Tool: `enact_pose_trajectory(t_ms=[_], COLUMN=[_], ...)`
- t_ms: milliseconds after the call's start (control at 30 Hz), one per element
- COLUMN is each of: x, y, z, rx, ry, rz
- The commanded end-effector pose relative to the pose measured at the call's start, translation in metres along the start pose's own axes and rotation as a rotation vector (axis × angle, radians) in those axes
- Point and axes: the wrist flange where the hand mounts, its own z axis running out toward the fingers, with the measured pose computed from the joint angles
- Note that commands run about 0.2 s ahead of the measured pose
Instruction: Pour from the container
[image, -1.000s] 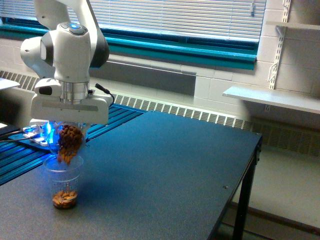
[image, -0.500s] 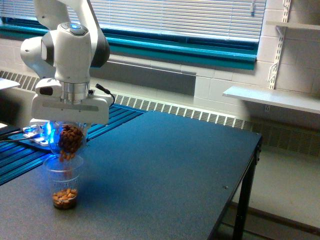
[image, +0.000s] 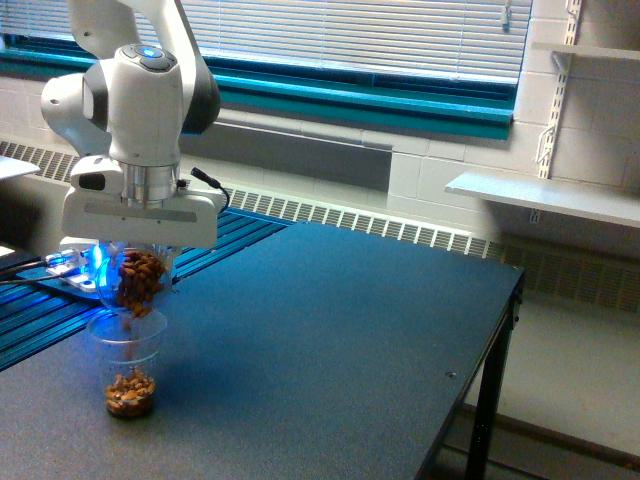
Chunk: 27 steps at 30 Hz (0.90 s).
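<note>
Big dark desk (image: 330, 330), white arm above its left edge in the exterior view. The gripper (image: 138, 262) is clamped on the container (image: 140, 280), tipped over the ridged cup (image: 128, 365), nuts (image: 130, 392) at the bottom.

Clear container (image: 140, 280) of brown nuts, white arm (image: 135, 100), dark speckled table (image: 330, 330), teal windowsill (image: 380, 105)

The dark table (image: 330, 330) lies open toward the exterior view's right; only the ridged cup (image: 128, 365) stands on it.
</note>
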Motion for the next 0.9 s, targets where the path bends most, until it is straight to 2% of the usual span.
enact_pose_trajectory(t_ms=[33,900], x=[0.0015,0.0035], y=[-0.0054,-0.0141], z=[-0.0029,0.0010], rx=[-0.004,-0.046], ry=[0.005,-0.001], rz=[-0.016,-0.030])
